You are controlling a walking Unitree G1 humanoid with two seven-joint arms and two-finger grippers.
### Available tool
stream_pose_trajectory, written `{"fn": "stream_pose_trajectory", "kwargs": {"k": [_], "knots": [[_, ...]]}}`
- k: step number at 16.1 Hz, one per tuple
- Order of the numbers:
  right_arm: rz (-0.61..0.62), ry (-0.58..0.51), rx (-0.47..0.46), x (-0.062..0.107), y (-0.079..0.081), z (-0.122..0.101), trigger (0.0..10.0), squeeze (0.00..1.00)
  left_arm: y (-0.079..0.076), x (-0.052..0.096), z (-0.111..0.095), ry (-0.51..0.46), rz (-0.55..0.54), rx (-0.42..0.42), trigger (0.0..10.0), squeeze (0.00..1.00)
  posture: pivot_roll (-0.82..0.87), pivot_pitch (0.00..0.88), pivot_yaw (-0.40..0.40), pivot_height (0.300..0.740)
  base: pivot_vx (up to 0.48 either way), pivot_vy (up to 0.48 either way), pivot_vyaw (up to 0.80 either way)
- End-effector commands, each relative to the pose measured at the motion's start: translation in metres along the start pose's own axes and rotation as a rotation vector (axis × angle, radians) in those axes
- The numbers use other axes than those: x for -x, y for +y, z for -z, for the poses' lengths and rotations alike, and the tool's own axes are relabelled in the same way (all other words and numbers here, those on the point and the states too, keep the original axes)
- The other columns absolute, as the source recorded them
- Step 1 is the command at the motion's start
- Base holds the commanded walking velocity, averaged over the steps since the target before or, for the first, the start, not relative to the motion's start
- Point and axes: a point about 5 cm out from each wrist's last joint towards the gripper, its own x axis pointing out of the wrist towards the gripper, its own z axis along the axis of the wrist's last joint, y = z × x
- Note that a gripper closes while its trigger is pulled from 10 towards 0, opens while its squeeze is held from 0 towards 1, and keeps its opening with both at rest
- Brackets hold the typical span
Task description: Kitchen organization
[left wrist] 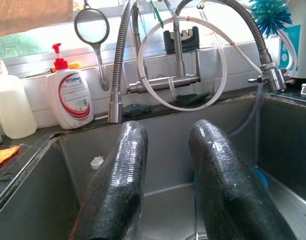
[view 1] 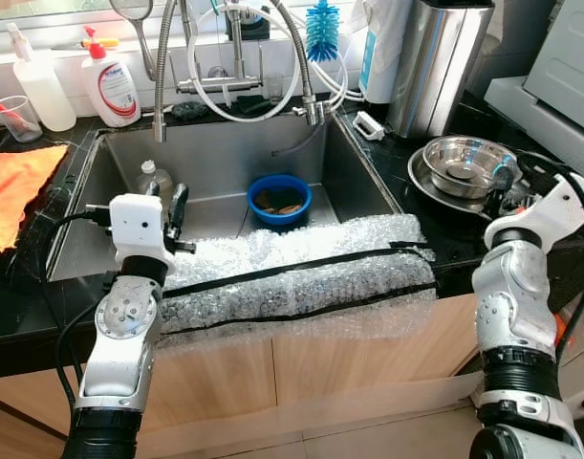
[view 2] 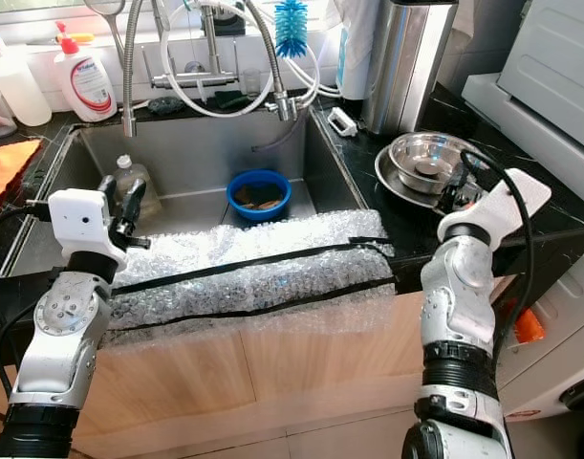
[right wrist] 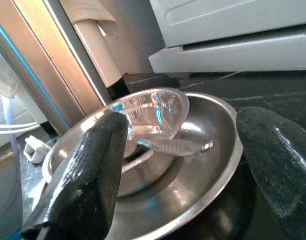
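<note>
A small steel bowl (right wrist: 153, 112) lies tilted inside a wider steel bowl (right wrist: 193, 185) on the black counter right of the sink (view 1: 215, 143). My right gripper (right wrist: 185, 125) is open just in front of these bowls (view 1: 464, 158), with one finger on each side of them and nothing held. My left gripper (view 1: 177, 208) is open over the sink's left part, and its fingers (left wrist: 117, 180) point towards the tap. In the sink are a blue bowl (view 1: 279, 199) with brown scraps and a clear bottle (view 1: 153, 178).
Bubble wrap (view 1: 301, 273) with black tape covers the sink's front edge. An orange cloth (view 1: 14, 186) lies on the left counter. Soap bottles (view 1: 110, 81) stand behind the sink. A blue brush (view 1: 322, 29), hoses and a tall steel canister (view 1: 440, 62) crowd the back right.
</note>
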Motion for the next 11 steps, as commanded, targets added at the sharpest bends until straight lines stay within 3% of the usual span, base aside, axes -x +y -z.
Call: {"fn": "stream_pose_trajectory", "kwargs": {"k": [1,2,3,4,5,11], "knots": [[-0.003,0.002,-0.006,-0.0014,0.0048,0.0004,6.7,0.00,0.0014,0.0005,-0.0022,-0.001,-0.002,-0.016,10.0,0.00,0.01,0.000,0.020,0.740,0.000,0.000,0.00],[-0.001,0.003,-0.004,-0.0014,0.0047,0.0012,4.8,0.00,0.0014,0.0005,-0.0022,-0.001,-0.001,-0.016,10.0,0.00,0.01,0.000,0.020,0.740,0.000,0.000,0.00],[0.005,0.010,-0.005,-0.0014,0.0043,0.0031,0.0,0.00,0.0011,0.0008,-0.0023,-0.001,0.001,-0.019,10.0,0.00,0.01,0.000,0.021,0.740,0.000,0.000,0.00],[0.001,0.015,-0.001,-0.0014,0.0046,0.0038,0.0,0.00,0.0009,0.0011,-0.0022,-0.001,0.003,-0.019,10.0,0.00,0.01,0.000,0.021,0.740,0.000,0.000,0.00],[0.000,0.012,-0.002,-0.0016,0.0050,0.0042,10.0,0.00,0.0002,0.0011,-0.0023,-0.001,0.006,-0.019,10.0,0.00,0.01,0.000,0.022,0.740,0.000,0.000,0.00],[-0.022,-0.018,-0.018,-0.0020,0.0103,0.0010,10.0,0.00,-0.0007,0.0016,-0.0025,0.000,0.006,-0.016,10.0,0.00,0.01,0.000,0.021,0.740,0.000,0.000,0.00]]}}
